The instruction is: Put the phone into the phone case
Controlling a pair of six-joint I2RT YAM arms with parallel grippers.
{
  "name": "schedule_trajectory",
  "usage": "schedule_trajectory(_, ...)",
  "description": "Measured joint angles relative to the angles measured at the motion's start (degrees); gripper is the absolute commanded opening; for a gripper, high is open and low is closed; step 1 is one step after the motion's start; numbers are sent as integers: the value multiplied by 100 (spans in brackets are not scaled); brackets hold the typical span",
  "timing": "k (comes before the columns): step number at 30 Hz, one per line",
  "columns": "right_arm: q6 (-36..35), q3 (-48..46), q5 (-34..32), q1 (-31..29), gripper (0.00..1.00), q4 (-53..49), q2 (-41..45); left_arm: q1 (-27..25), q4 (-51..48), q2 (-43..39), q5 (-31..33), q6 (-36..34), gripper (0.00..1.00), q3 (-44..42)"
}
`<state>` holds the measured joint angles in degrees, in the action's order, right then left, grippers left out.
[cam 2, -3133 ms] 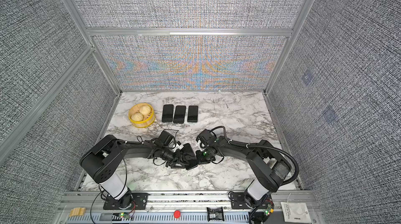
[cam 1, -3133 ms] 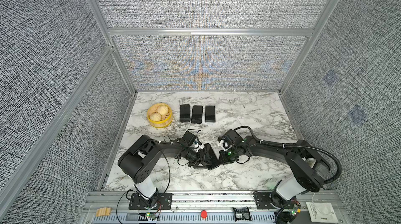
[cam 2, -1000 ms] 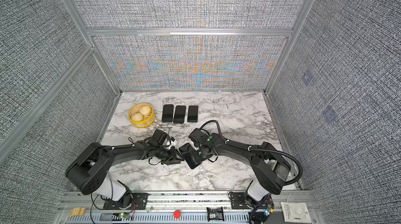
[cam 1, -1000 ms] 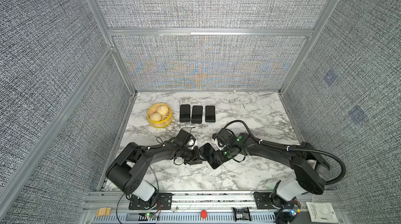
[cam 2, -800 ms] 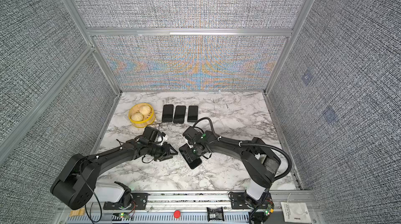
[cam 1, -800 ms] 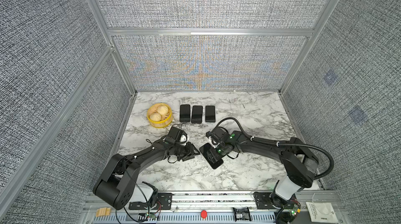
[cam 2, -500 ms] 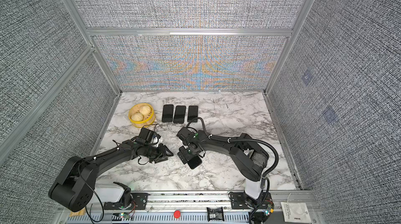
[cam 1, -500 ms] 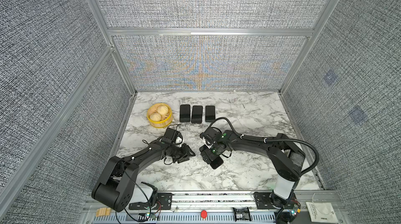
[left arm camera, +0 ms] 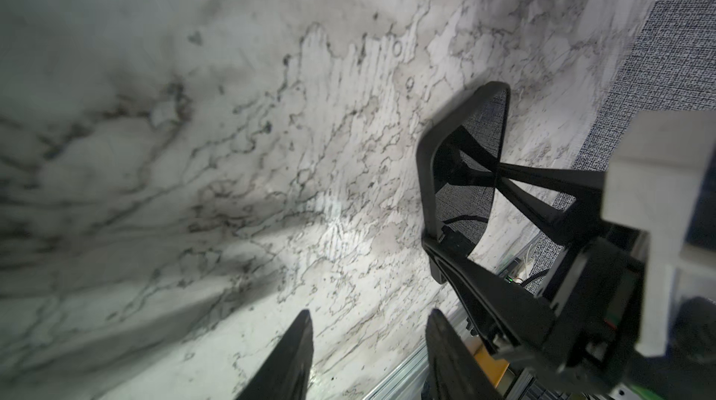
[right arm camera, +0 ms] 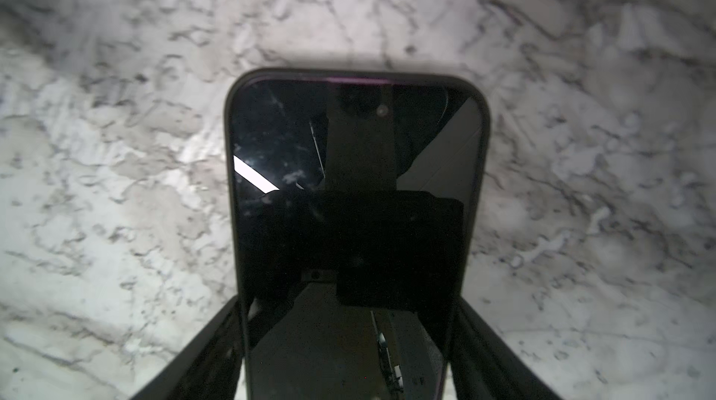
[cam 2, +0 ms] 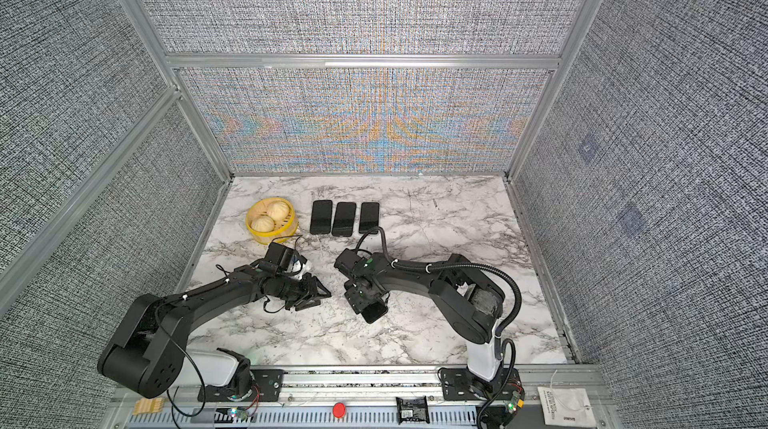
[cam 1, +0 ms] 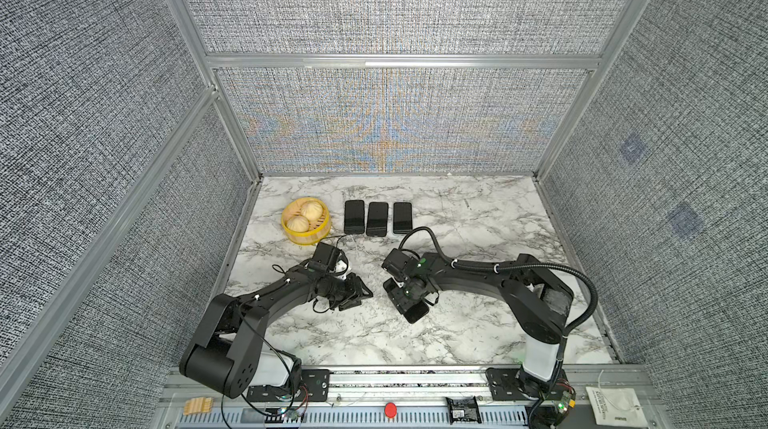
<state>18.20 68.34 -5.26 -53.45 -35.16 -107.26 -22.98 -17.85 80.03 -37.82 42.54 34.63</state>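
Left tool [cam 1: 359, 297] is now pulled away leftward, part-open and empty, and the phone [right arm camera: 348, 146], seemingly seated in its case [right arm camera: 348, 74], is straddled on the surface [right arm camera: 116, 146] by the right tool [right arm camera: 348, 340], grip can't be told.

Marble table [cam 1: 478, 323], basket [cam 1: 309, 239], phone [right arm camera: 356, 146], likely three phones [cam 1: 377, 219]

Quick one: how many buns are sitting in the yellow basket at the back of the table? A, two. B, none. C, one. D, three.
A: two buns lie side by side in the basket, which shows in both top views.
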Motion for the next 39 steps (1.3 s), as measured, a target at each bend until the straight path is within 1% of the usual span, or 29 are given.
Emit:
schedule_trajectory(3,57,-17,-140,396,73,-186,105,35,-28,76,-9,-61,49,210)
schedule_trajectory(8,131,332,-114,1539,71,-166,192,70,-63,232,-11,-170,49,566)
schedule_trajectory(10,229,769,-31,1963,71,-142,-92,96,-68,304,-9,-203,49,673)
schedule_trajectory(12,330,1259,90,2203,71,-72,-485,125,-94,378,-2,-247,49,763)
schedule_trajectory(17,503,2538,306,2522,71,-50,-1519,177,-249,424,20,-330,49,903)
schedule_trajectory(21,494,3394,138,2881,71,-232,-2109,203,-345,417,33,-352,49,970)
schedule_trajectory(22,463,3558,22,2938,71,-240,-2208,203,-361,417,33,-354,49,988)
schedule_trajectory(24,420,3794,2,2988,72,-304,-2365,210,-402,422,35,-358,49,1014)
schedule_trajectory(26,369,3945,7,2997,75,-365,-2494,214,-452,431,44,-374,49,1040)
schedule_trajectory(31,343,4148,66,3053,93,-533,-2660,212,-498,511,103,-461,49,1191)
schedule_trajectory(32,330,4170,63,3056,99,-535,-2658,212,-501,525,127,-474,49,1224)
schedule_trajectory(33,321,4188,66,3064,99,-531,-2629,214,-522,527,166,-514,50,1263)
schedule_trajectory(36,251,4092,17,3056,99,-538,-2347,212,-730,402,348,-643,50,1370)
schedule_trajectory(38,160,3668,-208,2986,99,-337,-1845,212,-955,229,581,-774,50,1526)
schedule_trajectory(39,98,3226,-308,2935,99,-81,-1447,214,-1115,114,772,-855,51,1659)
